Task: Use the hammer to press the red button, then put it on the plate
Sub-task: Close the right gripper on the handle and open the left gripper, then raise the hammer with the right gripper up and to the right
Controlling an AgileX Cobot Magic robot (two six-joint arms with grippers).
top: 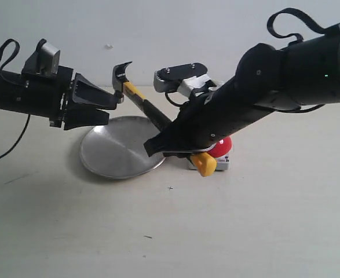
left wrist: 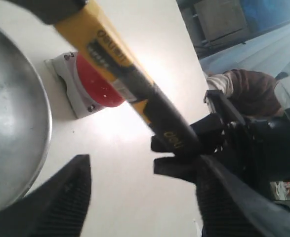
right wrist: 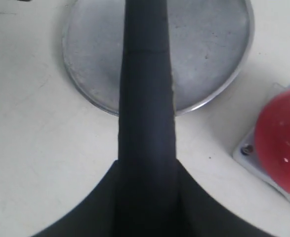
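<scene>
You have the hammer [top: 136, 95] up off the surface [top: 170, 231], tilted, with its dark claw head highest and its handle slanting down into your right hand [top: 155, 146]. That hand is closed on the black grip low down, and the yellow end of the handle pokes out just beneath it. The hammer has a yellow neck below the head, then a black grip; the left wrist view shows dark lettering on the yellow part [left wrist: 105, 47] and a small yellow mark on the black. Your left hand [top: 113, 109] stands open, its two fingers spread, and the hammer's head and neck sit right at the tip of its upper finger; you cannot tell from these views whether they touch. From the left wrist camera the handle crosses out beyond the gap between the ribbed fingers [left wrist: 65, 197], not pinched by them. The plate [top: 112, 150] lies flat on the surface, below your left hand and under the reach of your right hand's fingertips. The red button [top: 223, 146] sits on its grey base beneath your right hand, just beside the plate's rim and apart from it.
</scene>
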